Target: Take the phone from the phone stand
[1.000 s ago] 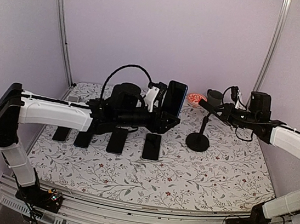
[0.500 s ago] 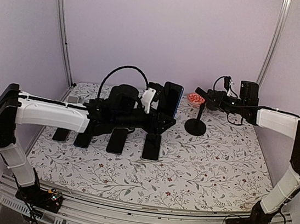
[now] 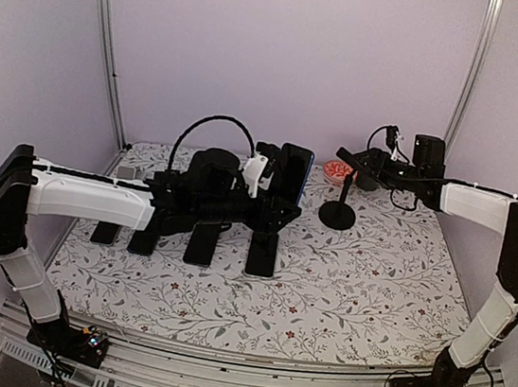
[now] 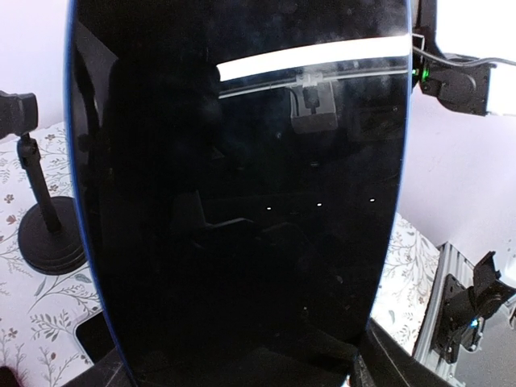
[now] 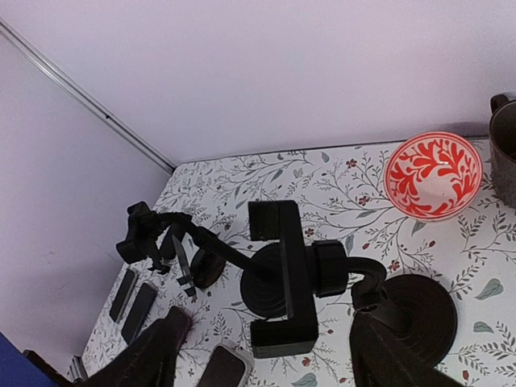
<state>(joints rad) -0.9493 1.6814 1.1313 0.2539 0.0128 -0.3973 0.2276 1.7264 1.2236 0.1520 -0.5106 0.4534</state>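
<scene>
The phone (image 3: 297, 173) is black with a blue rim and stands upright in the air, clear of the stand. My left gripper (image 3: 274, 207) is shut on its lower end. In the left wrist view the phone (image 4: 234, 201) fills the frame, and my left gripper (image 4: 242, 372) clamps its bottom edge. The black phone stand (image 3: 337, 217) rests on the table to the right, its clamp empty. My right gripper (image 3: 366, 166) hovers by the clamp head. From the right wrist, the stand's clamp (image 5: 282, 278) lies between the spread fingers (image 5: 153, 355) of my open right gripper (image 5: 270, 363), untouched.
Several dark phones (image 3: 203, 242) lie in a row on the flowered cloth (image 3: 371, 285) in front of the left arm. A red patterned bowl (image 3: 338, 171) and a dark mug (image 3: 369, 173) sit at the back right. A second small black holder (image 5: 201, 266) stands further left.
My right gripper carried the stand back toward the far side, set it down and opened, letting go of it. The left gripper keeps holding the phone and shifted slightly left.
</scene>
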